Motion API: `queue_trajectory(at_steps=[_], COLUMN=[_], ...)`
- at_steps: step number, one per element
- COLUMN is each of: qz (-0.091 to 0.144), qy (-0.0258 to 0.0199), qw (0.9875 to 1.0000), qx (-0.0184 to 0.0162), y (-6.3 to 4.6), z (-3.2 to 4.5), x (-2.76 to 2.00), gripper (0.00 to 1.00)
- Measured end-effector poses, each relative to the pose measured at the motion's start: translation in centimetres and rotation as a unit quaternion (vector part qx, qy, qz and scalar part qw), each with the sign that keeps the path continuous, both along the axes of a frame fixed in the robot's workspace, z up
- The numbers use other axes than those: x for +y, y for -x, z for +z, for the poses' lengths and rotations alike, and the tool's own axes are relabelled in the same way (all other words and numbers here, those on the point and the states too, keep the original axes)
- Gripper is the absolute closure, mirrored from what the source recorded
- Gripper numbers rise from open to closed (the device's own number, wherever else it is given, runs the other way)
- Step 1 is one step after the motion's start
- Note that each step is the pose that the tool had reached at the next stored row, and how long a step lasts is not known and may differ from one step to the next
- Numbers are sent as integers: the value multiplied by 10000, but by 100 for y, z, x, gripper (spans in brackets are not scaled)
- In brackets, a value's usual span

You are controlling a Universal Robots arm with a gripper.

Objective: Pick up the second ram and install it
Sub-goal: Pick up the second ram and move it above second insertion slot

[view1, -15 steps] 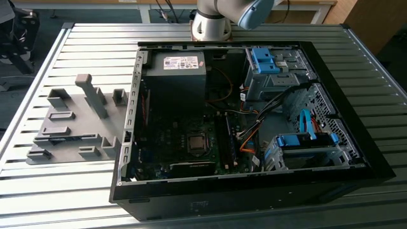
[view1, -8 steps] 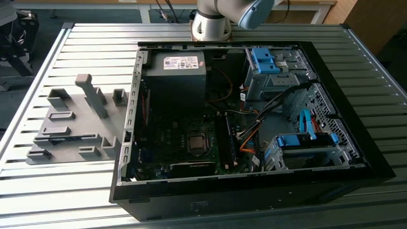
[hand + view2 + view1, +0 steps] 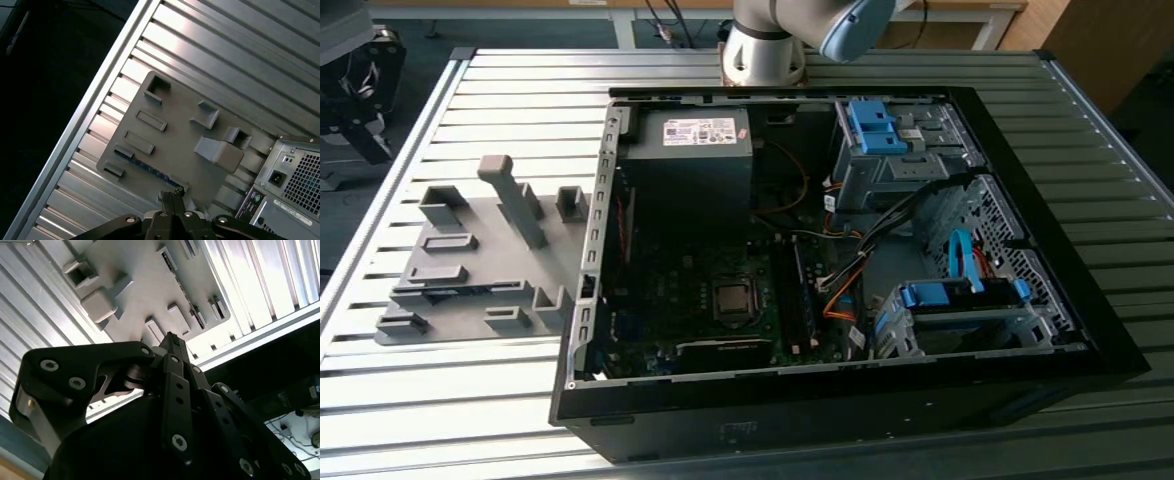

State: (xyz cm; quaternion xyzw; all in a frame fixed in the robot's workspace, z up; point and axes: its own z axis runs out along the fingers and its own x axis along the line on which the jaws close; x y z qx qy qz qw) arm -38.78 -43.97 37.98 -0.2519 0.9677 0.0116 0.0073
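We see the fingers [image 3: 173,201] pressed together with nothing between them, hanging above the grey plate [image 3: 175,140] and apart from it. The memory stick [image 3: 145,165], a thin blue strip, stands on edge in a slot of that plate, untouched, with one end close to the fingertips in the first wrist view. In our judgement the main risk is a descent with the fingers closed: they would strike the stick's top edge instead of straddling it, and could chip it or lever it in its slot. A grip taken near one end could let the stick tilt and jam as it lifts, and the raised blocks [image 3: 218,150] close by could catch a finger. Further out, the plate lies on the slatted table [image 3: 440,420] at the exterior view's left of the open computer case [image 3: 594,300], where orange cables [image 3: 841,295] run near the board and could snag a carried stick. As to writing, the power supply [image 3: 687,190] bears a white label [image 3: 700,131] whose print we cannot make out, and the stick, seen edge-on, offers nothing to read
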Motion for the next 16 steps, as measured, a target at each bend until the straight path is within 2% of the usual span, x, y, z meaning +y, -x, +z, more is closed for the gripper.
queue_trajectory(at_steps=[4, 7, 10, 15, 16], qz=[298, 545, 778, 1148, 1157], qy=[0, 0, 0, 0, 0], qw=[9996, 9985, 9970, 9934, 9933], qx=[0, 0, 0, 0, 0], y=[0, 0, 0, 1, 1], z=[-16, -30, -43, -60, -61], x=[0, 0, 0, -1, -2], gripper=[89, 89, 89, 89, 89])
